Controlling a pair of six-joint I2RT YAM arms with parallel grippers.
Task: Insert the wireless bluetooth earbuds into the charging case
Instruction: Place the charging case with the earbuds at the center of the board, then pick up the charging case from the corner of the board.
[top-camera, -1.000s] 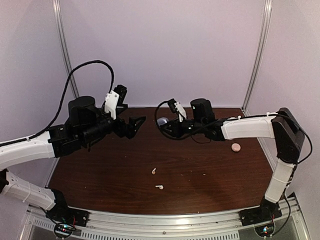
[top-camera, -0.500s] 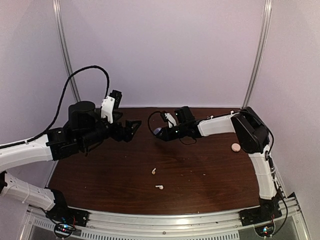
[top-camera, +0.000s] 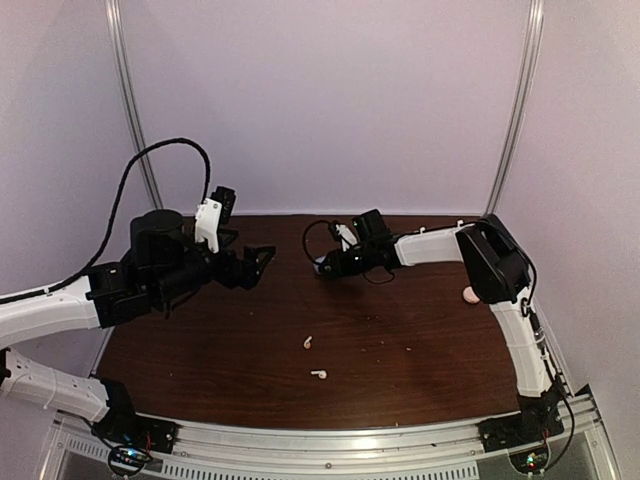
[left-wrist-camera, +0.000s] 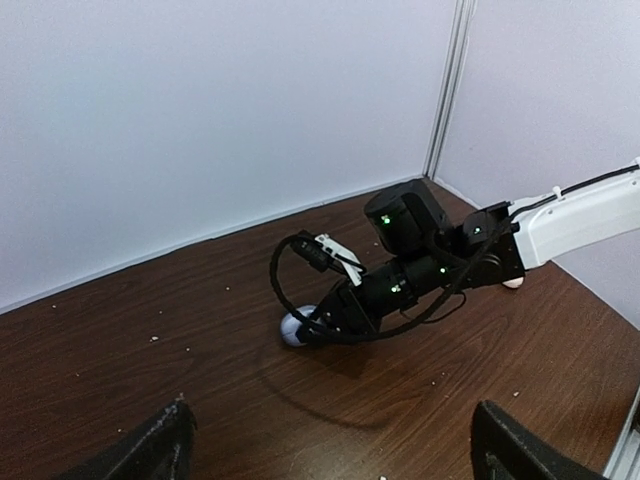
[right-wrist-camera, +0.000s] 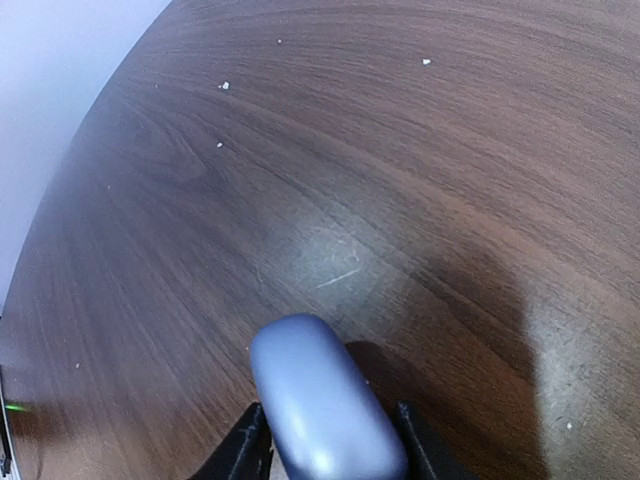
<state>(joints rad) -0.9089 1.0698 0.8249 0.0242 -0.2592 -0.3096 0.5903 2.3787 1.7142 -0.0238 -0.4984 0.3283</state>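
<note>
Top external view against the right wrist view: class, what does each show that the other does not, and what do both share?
Only the top external view shows the two white earbuds lying loose on the table, a pinkish round object near its right edge, and the left jaws, which are open. Only the right wrist view shows, close up, the right jaws on either side of the blue-grey case; they grip it. Both show that case at the right jaws and the dark wooden table.
</note>
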